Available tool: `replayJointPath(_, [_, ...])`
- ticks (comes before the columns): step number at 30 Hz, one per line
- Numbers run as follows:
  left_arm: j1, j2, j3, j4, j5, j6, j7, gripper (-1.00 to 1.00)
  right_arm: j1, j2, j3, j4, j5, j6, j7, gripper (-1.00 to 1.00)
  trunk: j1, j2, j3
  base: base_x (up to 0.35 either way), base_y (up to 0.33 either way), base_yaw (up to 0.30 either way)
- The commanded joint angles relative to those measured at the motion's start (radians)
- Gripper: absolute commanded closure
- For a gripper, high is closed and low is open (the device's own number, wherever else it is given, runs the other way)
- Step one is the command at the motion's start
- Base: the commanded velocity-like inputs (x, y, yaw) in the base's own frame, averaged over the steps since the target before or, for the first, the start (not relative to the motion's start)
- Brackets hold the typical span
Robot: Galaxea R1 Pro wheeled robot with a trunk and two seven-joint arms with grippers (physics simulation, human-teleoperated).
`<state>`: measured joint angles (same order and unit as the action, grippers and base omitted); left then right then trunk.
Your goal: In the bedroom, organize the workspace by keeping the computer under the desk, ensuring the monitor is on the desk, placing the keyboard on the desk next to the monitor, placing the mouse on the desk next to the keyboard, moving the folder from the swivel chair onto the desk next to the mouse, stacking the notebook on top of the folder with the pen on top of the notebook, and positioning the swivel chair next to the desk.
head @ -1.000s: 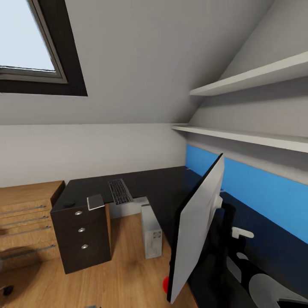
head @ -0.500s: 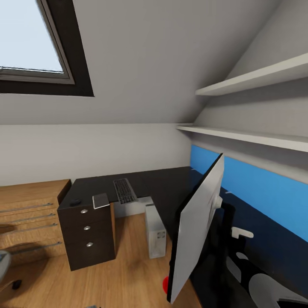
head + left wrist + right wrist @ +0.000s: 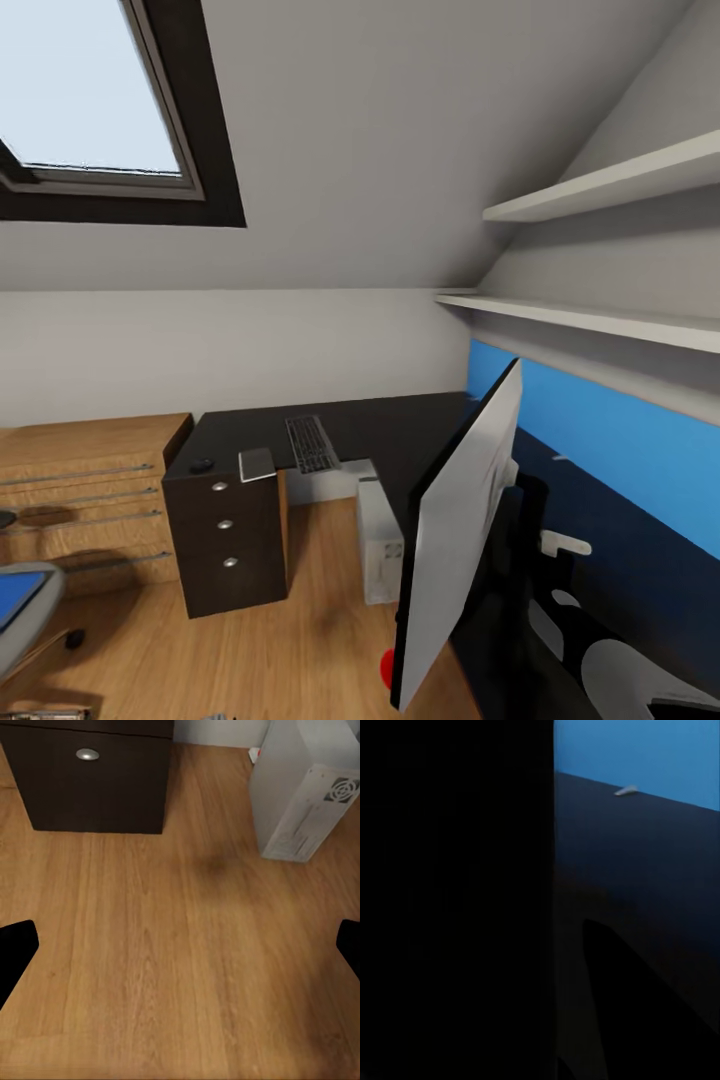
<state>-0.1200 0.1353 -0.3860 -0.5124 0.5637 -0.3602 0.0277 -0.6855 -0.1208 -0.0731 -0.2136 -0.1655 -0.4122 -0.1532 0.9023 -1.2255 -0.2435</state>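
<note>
The monitor (image 3: 455, 540) hangs close in front of me, edge-on with its pale back showing and a red dot (image 3: 386, 667) at its lower corner. My right gripper (image 3: 550, 547) is at its black stand (image 3: 528, 570), fingers lost in the dark. Farther off, the black desk (image 3: 400, 435) carries the keyboard (image 3: 311, 444), the grey notebook (image 3: 257, 464) and a small dark mouse (image 3: 202, 464). The grey computer (image 3: 304, 791) stands on the floor under the desk. At lower left, the swivel chair (image 3: 35, 615) holds the blue folder (image 3: 10, 597). A whitish bracket sits by the blue wall. My left gripper (image 3: 180, 945) hangs open over the floor.
Black drawers with silver knobs (image 3: 232, 540) close the desk's left end, and low wooden shelving (image 3: 85, 490) stands beside them. White wall shelves (image 3: 600, 320) run above the desk's right wing under the sloped ceiling. Wooden floor (image 3: 172, 945) lies between me and the drawers.
The view has swung left, so desk, drawers and computer sit farther right in the picture. The chair with the folder has come in at lower left. Monitor and right arm kept their place in the picture.
</note>
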Motion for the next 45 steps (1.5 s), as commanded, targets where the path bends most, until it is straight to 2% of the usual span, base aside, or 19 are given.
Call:
replayJointPath(1, [-0.001, 0.001, -0.008, 0.000, 0.010, -0.005, 0.003, -1.00, 0.000, 0.000, -0.006, 0.001, -0.011, -0.005, 0.001, 1.00, 0.000, -0.001, -0.001, 0.000, -0.186, 0.132])
replayJointPath(24, [-0.001, 0.001, -0.008, 0.000, 0.010, -0.006, 0.004, -1.00, 0.000, -0.002, -0.008, 0.002, -0.011, -0.004, 0.004, 1.00, 0.000, -0.001, -0.001, 0.000, -0.234, 0.039])
replayJointPath(36, [-0.001, 0.001, -0.008, 0.001, 0.011, -0.005, 0.004, -1.00, 0.000, 0.001, -0.005, 0.002, -0.013, -0.004, 0.004, 1.00, 0.000, -0.001, -0.002, 0.000, -0.026, 0.008])
replayJointPath(45, [-0.001, 0.001, -0.008, 0.000, 0.011, -0.005, 0.004, -1.00, 0.000, 0.001, -0.005, 0.001, -0.014, -0.004, 0.003, 1.00, 0.000, -0.001, -0.008, 0.000, -0.001, 0.152])
